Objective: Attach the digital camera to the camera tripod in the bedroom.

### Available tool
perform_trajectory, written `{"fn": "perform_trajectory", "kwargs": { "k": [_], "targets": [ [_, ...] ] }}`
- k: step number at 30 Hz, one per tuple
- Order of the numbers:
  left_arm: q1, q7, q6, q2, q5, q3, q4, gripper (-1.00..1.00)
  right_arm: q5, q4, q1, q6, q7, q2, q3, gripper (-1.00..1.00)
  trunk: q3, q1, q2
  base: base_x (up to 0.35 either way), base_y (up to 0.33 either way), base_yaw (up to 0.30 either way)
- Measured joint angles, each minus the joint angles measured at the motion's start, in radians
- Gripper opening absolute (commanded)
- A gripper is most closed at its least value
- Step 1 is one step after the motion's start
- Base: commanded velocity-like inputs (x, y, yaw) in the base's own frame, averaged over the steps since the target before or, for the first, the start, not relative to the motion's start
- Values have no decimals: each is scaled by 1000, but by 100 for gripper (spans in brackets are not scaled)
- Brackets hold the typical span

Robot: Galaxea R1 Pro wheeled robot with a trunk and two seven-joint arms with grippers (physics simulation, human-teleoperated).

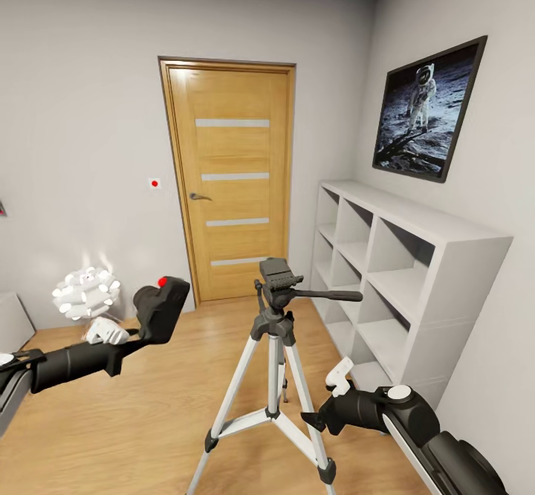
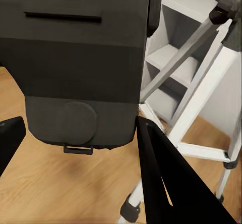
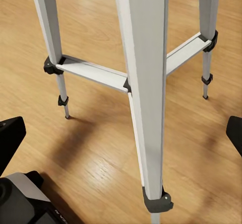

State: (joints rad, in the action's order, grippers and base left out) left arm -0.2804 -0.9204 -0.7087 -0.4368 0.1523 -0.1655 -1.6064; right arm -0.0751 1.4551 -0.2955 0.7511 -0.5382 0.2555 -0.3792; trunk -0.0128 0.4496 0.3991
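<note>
The digital camera (image 1: 162, 303), a black box with a red button on top, is held up at the left by my left gripper (image 1: 148, 329), which is shut on it. In the left wrist view the camera body (image 2: 80, 67) sits between the dark fingers (image 2: 166, 183). The camera tripod (image 1: 275, 331) stands on the floor in the middle, and its black head (image 1: 276, 276) is bare, with the pan handle (image 1: 331, 296) pointing right. The camera hangs left of the head at about the same height. My right gripper (image 1: 336, 387) is open, low beside the tripod's right leg (image 3: 143, 82).
A wooden door (image 1: 232, 183) is straight ahead behind the tripod. A white cube shelf (image 1: 401, 272) lines the right wall under a framed astronaut picture (image 1: 427, 112). A white spiky lamp (image 1: 85, 293) sits on the plank floor at the left, near a grey edge (image 1: 11, 324).
</note>
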Motion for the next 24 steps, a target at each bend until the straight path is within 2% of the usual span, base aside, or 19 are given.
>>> {"fn": "perform_trajectory", "kwargs": {
  "k": [2,3,8,9,13,14,20,21,22,24],
  "targets": [
    [-29,-15,-21,-8,-5,35,0,-100,0,0,0,0,0,0,0,100,0,0,0,0,0,0],
    [-29,-15,-19,-8,-10,35,1,-100,0,0,0,0,0,0,0,100,0,0,0,0,0,0],
    [-134,-66,-92,-45,-17,134,2,-100,0,0,0,0,1,0,0,100,0,0,0,0,0,0],
    [-135,-67,-90,-46,-23,135,2,-100,0,0,0,0,1,0,0,100,0,0,0,0,0,0],
    [-234,-133,-140,-66,-24,194,5,-100,0,0,0,0,1,-1,0,100,0,0,0,0,0,0],
    [-235,-134,-139,-66,-31,195,5,-100,0,0,0,0,1,-1,0,100,0,0,0,0,0,0],
    [-397,-248,-187,-113,-26,290,18,-100,-1,-18,0,-20,1,-1,1,100,0,0,0,0,0,0],
    [-427,-263,-196,-120,-26,309,20,-100,-1,-24,0,-28,1,-1,2,100,0,0,0,0,0,0],
    [-428,-263,-195,-121,-31,310,20,-100,-1,-24,0,-28,1,-1,2,100,0,0,0,0,0,0],
    [-486,-289,-215,-133,-26,347,24,-100,-1,-39,0,-49,1,-1,4,100,0,0,0,0,0,0]
  ]
}}
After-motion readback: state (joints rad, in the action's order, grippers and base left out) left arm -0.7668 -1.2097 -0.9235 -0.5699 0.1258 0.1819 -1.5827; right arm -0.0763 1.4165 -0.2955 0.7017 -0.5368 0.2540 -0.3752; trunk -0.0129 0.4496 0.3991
